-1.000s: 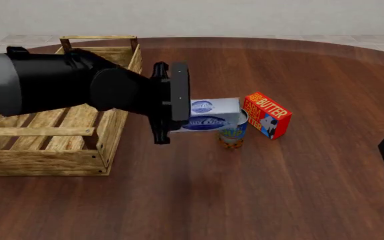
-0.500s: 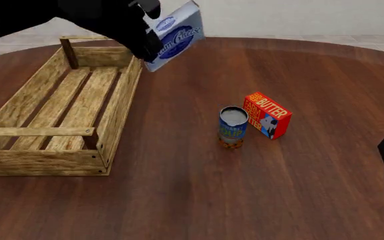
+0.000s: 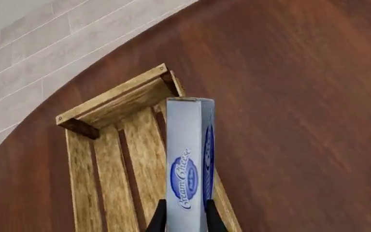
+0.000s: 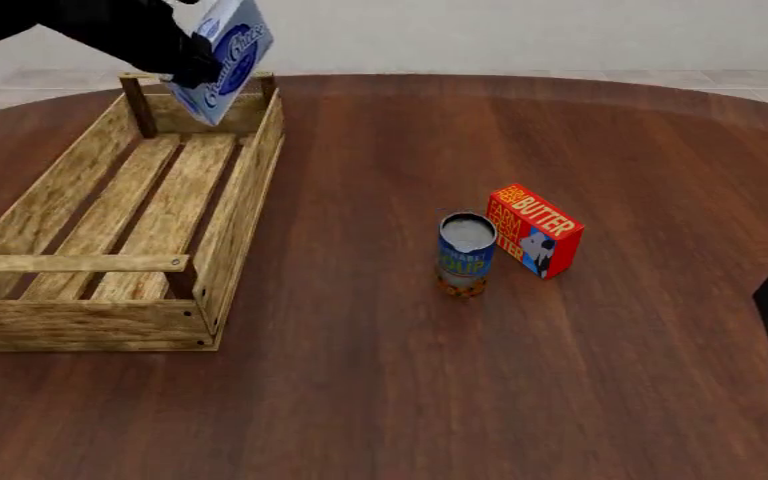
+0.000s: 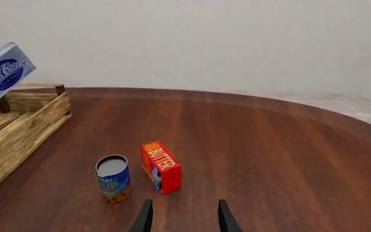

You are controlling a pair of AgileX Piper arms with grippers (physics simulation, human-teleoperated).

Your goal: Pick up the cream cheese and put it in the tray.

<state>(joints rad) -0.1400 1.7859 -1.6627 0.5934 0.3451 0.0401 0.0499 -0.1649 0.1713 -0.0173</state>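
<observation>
Fingertips [image 3: 158, 220] of the left gripper [image 3: 182, 223] pinch the cream cheese [image 3: 189, 164] between them, one dark tip on each broad face of the box, so the jaws stand only as far apart as the box is thin. In the left wrist view the box runs straight out from the fingers, narrow edge toward the camera, its blue oval logo showing on the grey-white side. Beyond it lies the tray [image 3: 118, 99], and the box's outer end reaches toward the tray's far end bar and its right-hand side wall. From the front view the cream cheese [image 4: 219, 62] hangs tilted in the air above the far end of the tray [image 4: 232, 235], clear of the slats and close to the raised handle there, with the dark left gripper [image 4: 187, 62] clasping it from the left. Out on the wooden table [image 4: 491, 400], well apart from the tray, a soup can [image 4: 466, 254] stands upright with a red butter box [image 4: 534, 229] just beside it on its right. The right gripper [image 5: 181, 218] waits at the right edge of the front view, well away from these two, its two fingers spread apart with nothing between them.
</observation>
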